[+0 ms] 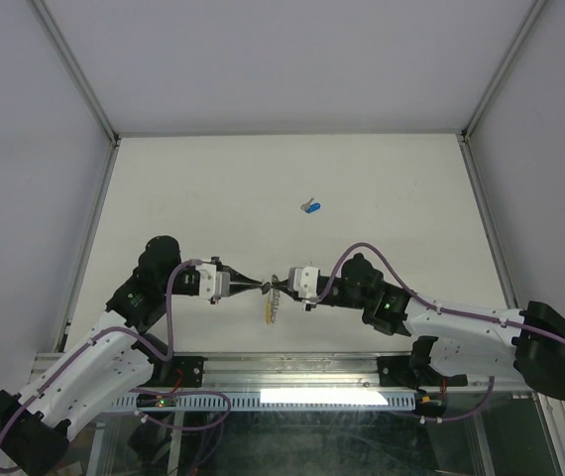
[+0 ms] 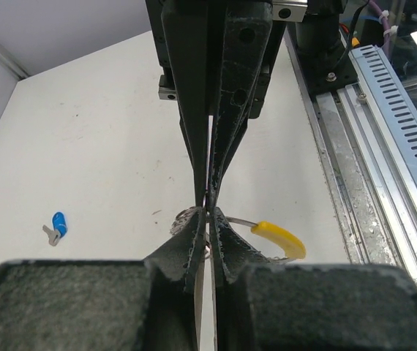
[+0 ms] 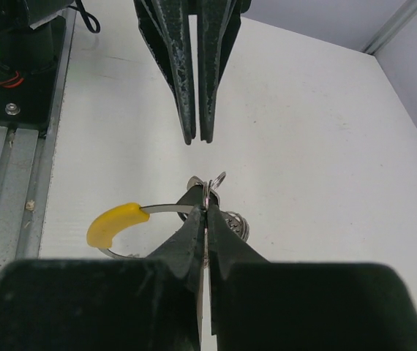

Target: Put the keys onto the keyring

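Observation:
The keyring (image 1: pixel 270 311) sits just under the spot where my two grippers nearly meet tip to tip, near the table's front edge. Its yellow segment shows in the left wrist view (image 2: pixel 278 238) and the right wrist view (image 3: pixel 113 223). My right gripper (image 3: pixel 208 199) is shut on a small silver key (image 3: pixel 210 184) right at the keyring's wire. My left gripper (image 2: pixel 210 213) is shut, its tips a little way off from the right gripper's tips (image 2: pixel 208 199); I cannot tell whether it pinches anything. The blue-headed key (image 1: pixel 312 207) lies alone farther back, and it also shows in the left wrist view (image 2: pixel 58 222).
A slotted metal rail (image 1: pixel 292 382) runs along the near edge by the arm bases. Frame posts (image 1: pixel 74 79) and white walls enclose the table on the left, the right and at the back.

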You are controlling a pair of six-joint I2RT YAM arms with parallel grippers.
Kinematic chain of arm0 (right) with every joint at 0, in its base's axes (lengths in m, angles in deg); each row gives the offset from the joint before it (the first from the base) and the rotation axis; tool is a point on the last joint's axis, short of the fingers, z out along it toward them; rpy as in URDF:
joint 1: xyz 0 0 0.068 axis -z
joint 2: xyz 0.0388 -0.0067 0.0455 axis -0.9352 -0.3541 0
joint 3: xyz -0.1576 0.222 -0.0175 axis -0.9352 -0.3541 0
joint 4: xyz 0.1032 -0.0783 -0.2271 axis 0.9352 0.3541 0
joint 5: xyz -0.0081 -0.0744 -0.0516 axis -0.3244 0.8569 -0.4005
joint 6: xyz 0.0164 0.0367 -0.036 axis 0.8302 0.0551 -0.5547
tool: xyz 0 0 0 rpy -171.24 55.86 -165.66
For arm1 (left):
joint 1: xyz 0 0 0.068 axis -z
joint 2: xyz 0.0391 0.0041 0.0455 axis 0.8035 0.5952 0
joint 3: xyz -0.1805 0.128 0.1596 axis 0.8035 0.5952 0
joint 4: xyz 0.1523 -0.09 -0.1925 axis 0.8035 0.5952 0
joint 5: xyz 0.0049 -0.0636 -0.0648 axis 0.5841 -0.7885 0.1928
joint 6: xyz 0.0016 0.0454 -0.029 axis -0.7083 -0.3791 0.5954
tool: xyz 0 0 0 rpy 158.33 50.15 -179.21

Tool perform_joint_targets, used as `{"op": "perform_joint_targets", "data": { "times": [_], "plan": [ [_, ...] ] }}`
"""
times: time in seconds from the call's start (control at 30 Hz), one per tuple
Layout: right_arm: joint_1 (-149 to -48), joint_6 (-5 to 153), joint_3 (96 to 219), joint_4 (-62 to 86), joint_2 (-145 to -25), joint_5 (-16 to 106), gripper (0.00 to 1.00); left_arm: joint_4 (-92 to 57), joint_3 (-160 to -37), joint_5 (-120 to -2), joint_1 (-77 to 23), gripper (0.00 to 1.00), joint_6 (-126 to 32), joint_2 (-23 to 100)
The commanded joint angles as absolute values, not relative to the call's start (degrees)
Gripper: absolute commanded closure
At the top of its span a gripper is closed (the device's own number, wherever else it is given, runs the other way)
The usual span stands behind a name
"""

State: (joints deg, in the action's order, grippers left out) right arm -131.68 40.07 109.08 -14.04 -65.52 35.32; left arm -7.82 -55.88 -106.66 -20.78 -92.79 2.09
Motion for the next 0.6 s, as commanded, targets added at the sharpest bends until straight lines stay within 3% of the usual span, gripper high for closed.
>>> {"op": "perform_joint_targets", "data": {
  "times": [0.0, 0.57],
  "plan": [
    [-131.0, 43.3, 111.2, -20.3, -62.0, 34.0, 1.0, -10.2, -58.4, -105.9, -20.3, 0.94, -89.8, -0.1],
    [-130.7, 49.3, 110.0, -32.4, -59.2, 32.5, 1.0, -28.6, -52.6, -101.9, -20.3, 0.8, -73.0, -6.0]
  ]
}}
